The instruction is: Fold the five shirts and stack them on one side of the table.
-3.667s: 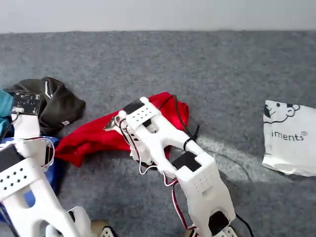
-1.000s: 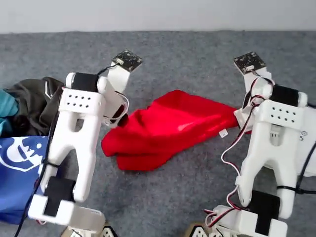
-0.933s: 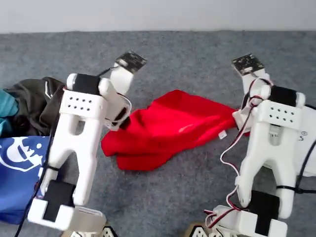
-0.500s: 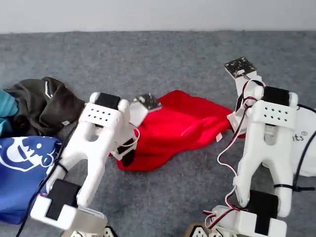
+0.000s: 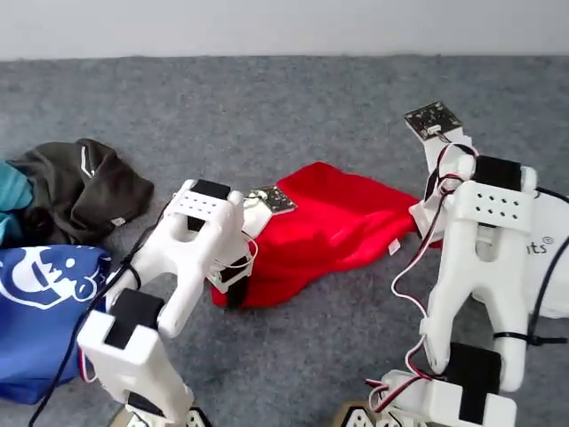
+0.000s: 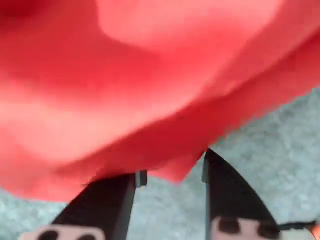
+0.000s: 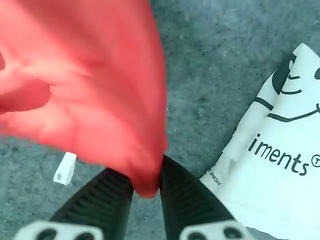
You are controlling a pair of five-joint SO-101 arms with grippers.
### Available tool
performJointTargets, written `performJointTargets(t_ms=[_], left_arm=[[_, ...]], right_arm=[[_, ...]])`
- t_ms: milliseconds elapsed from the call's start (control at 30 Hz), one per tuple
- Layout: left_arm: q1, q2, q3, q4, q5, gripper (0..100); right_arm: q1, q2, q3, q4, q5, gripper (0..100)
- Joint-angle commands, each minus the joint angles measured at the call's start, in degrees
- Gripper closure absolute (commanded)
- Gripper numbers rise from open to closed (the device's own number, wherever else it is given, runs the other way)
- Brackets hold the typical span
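You have the crumpled red cloth shirt (image 5: 320,227) lying mid-table, with one arm at each end of it.
Nearest you, left of the red shirt, the blue printed cloth shirt (image 5: 36,302) lies on the grey felt-like table (image 5: 293,116). Your left gripper (image 6: 172,167) sits at the red shirt's near left corner, jaws apart, with the hem hanging at their tips and not clamped. At the red shirt's right end, your right gripper (image 7: 146,182) is closed tight on a pinch of the cloth. Just right of it lies the white printed cloth shirt (image 7: 280,165). Farther back, well left of the red shirt, the dark olive cloth shirt (image 5: 84,187) is bunched up beside a teal cloth shirt (image 5: 9,191).
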Motion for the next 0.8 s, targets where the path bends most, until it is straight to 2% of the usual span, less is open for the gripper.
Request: performJointTargets(t_ms=[0, 133, 367, 467, 767], left_arm=[[-0.62, 2.02, -0.31, -2.11, 0.88, 81], [0.00, 3.60, -1.36, -2.64, 4.66, 82], [0.35, 2.99, -0.75, -3.43, 4.84, 97], [0.35, 1.23, -0.84, -1.49, 4.84, 99], [-0.18, -22.24, -1.01, 5.80, 4.75, 99]], right_arm=[[-0.84, -2.59, -0.26, -0.84, -0.35, 98.8], [-0.84, -2.59, -0.26, -0.84, -0.35, 98.8], [-0.84, -2.59, -0.26, -0.84, -0.35, 98.8], [-0.84, -2.59, -0.26, -0.84, -0.35, 98.8], [-0.66, -3.30, -3.87, 2.33, -0.26, 98.8]])
